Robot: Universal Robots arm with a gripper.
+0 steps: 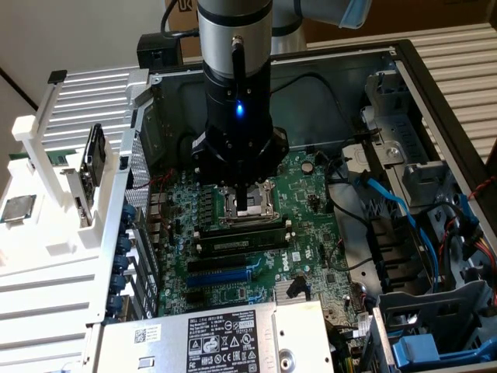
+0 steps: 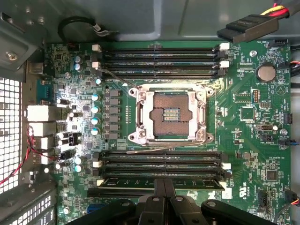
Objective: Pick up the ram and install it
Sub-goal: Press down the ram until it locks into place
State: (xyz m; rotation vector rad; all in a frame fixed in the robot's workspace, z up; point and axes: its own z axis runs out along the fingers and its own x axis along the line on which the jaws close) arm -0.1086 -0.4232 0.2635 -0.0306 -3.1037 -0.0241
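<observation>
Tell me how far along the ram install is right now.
Done: the ram already lies along a memory slot beside the CPU socket. In hand: the gripper, shut, sits over the ram's middle, not touching it. Left: full seating is unconfirmed; I cannot tell whether the white end clips have latched.

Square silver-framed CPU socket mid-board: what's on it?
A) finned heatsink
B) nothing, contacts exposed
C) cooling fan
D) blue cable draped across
B: the square silver-framed CPU socket on the green motherboard lies bare in the wrist view, with its contact field exposed and no heatsink, fan or blue cable over it.
</observation>
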